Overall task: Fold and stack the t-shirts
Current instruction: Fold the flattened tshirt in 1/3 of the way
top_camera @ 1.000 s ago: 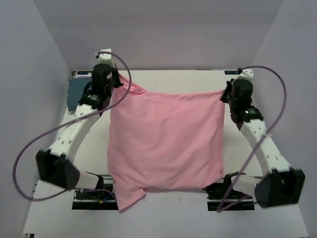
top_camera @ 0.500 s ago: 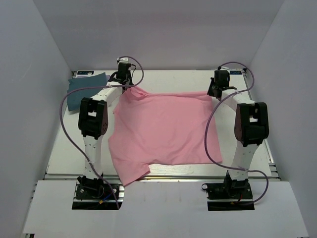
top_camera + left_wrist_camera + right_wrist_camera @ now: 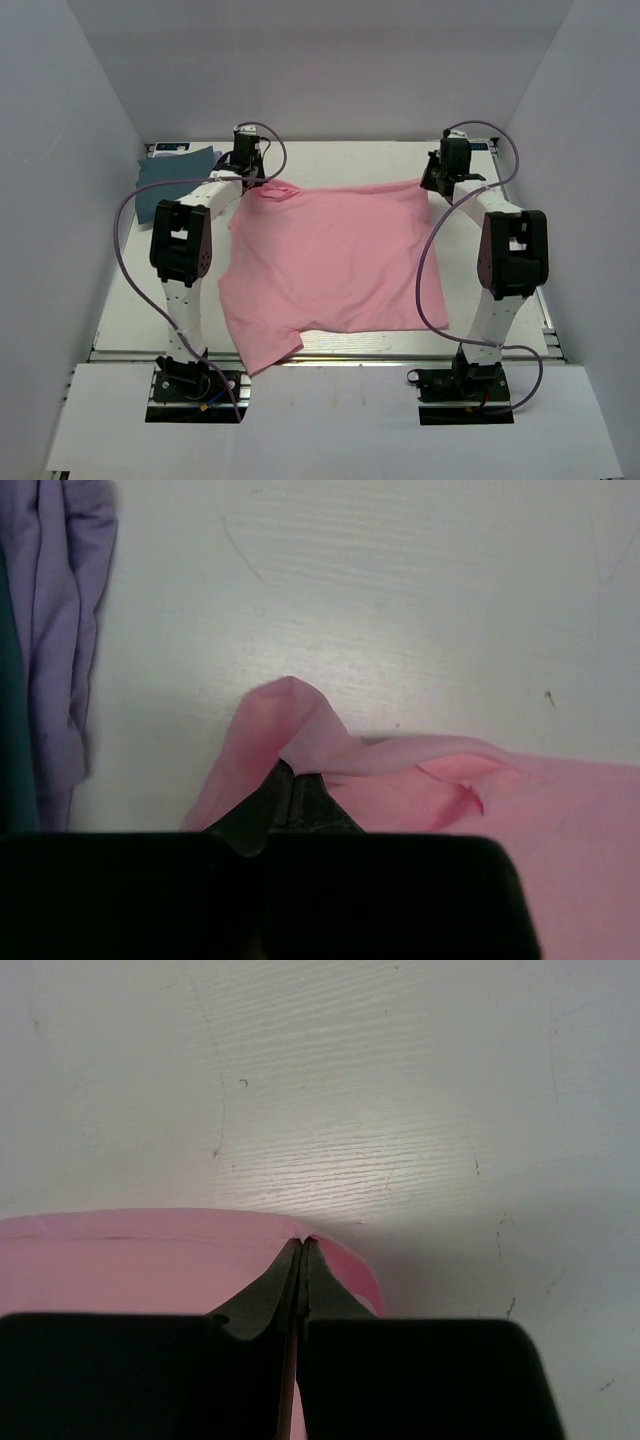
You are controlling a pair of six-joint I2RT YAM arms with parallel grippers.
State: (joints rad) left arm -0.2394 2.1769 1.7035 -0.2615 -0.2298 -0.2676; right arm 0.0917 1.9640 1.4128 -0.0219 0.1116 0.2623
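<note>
The light pink t-shirt (image 3: pixel 330 260) lies spread over the middle of the white table, one sleeve hanging past the near edge. My left gripper (image 3: pixel 252 180) is shut on its far left corner, where the cloth bunches up (image 3: pixel 300 730). My right gripper (image 3: pixel 432 180) is shut on its far right corner (image 3: pixel 330 1250). The dark teal-blue t-shirt (image 3: pixel 165 185) lies at the far left of the table. The pale lavender t-shirt (image 3: pixel 65 630) lies crumpled beside it, seen in the left wrist view.
The white table (image 3: pixel 340 160) is walled in at the back and both sides. Both arms stretch from their bases (image 3: pixel 195 385) at the near edge out to the far end. Bare tabletop (image 3: pixel 400 1080) lies beyond the shirt's far edge.
Both arms have swung the pink shirt from held up to laid flat on the table. Both grippers stay shut.
</note>
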